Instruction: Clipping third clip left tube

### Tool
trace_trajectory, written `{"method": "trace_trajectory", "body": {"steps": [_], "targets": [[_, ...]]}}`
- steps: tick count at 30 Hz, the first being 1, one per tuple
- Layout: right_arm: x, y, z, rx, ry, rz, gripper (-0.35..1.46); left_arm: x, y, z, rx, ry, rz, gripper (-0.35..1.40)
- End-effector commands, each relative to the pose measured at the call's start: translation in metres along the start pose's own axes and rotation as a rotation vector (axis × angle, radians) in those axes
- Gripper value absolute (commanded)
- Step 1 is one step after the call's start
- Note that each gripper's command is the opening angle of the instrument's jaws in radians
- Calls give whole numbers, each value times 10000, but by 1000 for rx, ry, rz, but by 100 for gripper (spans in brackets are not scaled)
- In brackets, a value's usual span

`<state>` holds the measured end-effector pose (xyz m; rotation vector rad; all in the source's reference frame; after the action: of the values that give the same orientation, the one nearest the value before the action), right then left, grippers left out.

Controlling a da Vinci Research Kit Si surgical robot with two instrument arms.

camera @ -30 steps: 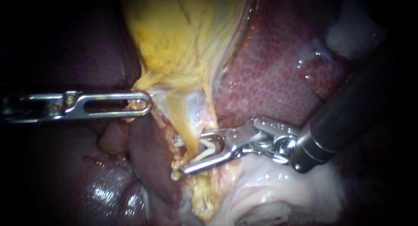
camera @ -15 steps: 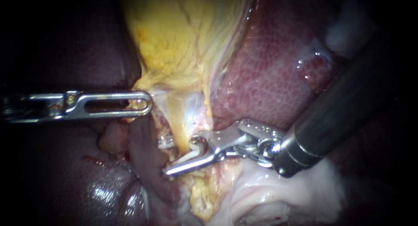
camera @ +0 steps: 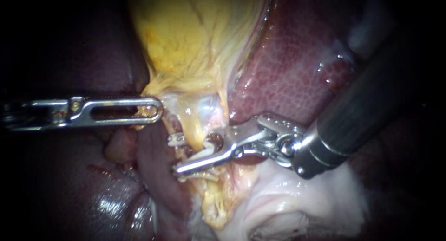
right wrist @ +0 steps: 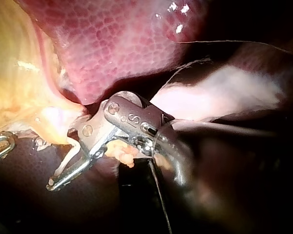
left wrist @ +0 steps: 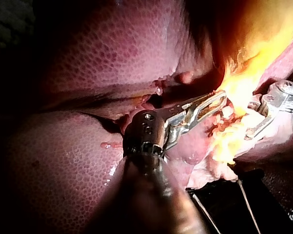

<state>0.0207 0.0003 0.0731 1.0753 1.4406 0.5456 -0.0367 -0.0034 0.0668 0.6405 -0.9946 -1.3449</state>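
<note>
The left tube [camera: 193, 127], a pale yellow strand, runs down from the gallbladder [camera: 195, 36]. My right instrument [camera: 179, 155] comes in from the right with its jaws open. They straddle this tube, one tip showing on its far side and the long lower jaw below it. A white clip [camera: 210, 150] sits inside the jaws. The right wrist view shows the same open jaws [right wrist: 63, 168] at the yellow tissue. My left instrument [camera: 151, 110] lies level, its jaws shut on the gallbladder's lower edge, as the left wrist view confirms [left wrist: 216, 101].
Dark red liver [camera: 288, 69] fills the upper right and lies under the left instrument [camera: 107, 194]. Pale white tissue [camera: 288, 199] sits beneath the right instrument's shaft. Ragged yellow fat [camera: 216, 204] hangs below the tube.
My right instrument has slid left across the tube, then risen slightly, so its open jaws now reach past the tube. The left instrument has held still.
</note>
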Motion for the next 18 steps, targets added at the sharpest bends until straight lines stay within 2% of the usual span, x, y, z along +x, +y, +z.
{"method": "trace_trajectory", "body": {"steps": [1, 4, 5, 7, 8, 9, 11, 18], "targets": [[0, 0, -1, 0, -1, 0, 55, 0, 0, 0, 0, 0, 0, -35], [1, 0, -2, 1, -1, 0, 53, 0, 0, 0, 0, 0, 0, -35], [0, 0, -3, 3, -2, 0, 45, 0, 0, 0, 0, 0, 0, -35], [-5, -2, -12, 52, -18, 21, 4, 0, 0, 0, 0, 0, 0, -35], [-9, -5, -18, 47, -28, 20, -24, 0, 0, 0, 0, 0, 0, -35], [-10, -5, -20, 38, -37, 21, -35, 0, 0, 0, 0, 0, 0, -35], [-11, -2, -21, 32, -51, 21, -35, 0, 0, 0, 0, 0, 0, -35], [-17, 1, -20, 32, -53, 18, -35, 0, 0, 0, 0, 0, 0, -35]]}}
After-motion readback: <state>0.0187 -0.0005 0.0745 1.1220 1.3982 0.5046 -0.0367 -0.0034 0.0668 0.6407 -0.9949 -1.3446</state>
